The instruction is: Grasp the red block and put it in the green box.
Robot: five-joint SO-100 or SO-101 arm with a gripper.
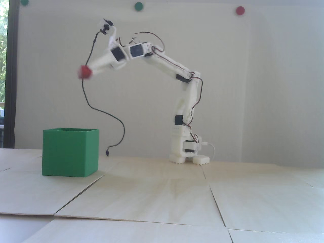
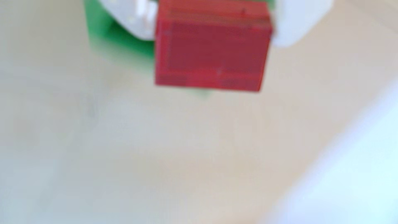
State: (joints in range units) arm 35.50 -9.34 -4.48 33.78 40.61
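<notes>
One red block (image 2: 212,49) seen nearest in wrist view, clamped in the hand (image 1: 87,71), fingers closed on it, well above bench (image 1: 162,197). One green box (image 1: 69,152) stands on bench farther off, approx. 7 o'clock of hand in fixed view; block high over opening.

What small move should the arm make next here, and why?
Probably lower toward the green box before releasing. In the fixed view the end effector holds the red block high above the box opening, roughly over its right part; a drop from that height could bounce out.
</notes>
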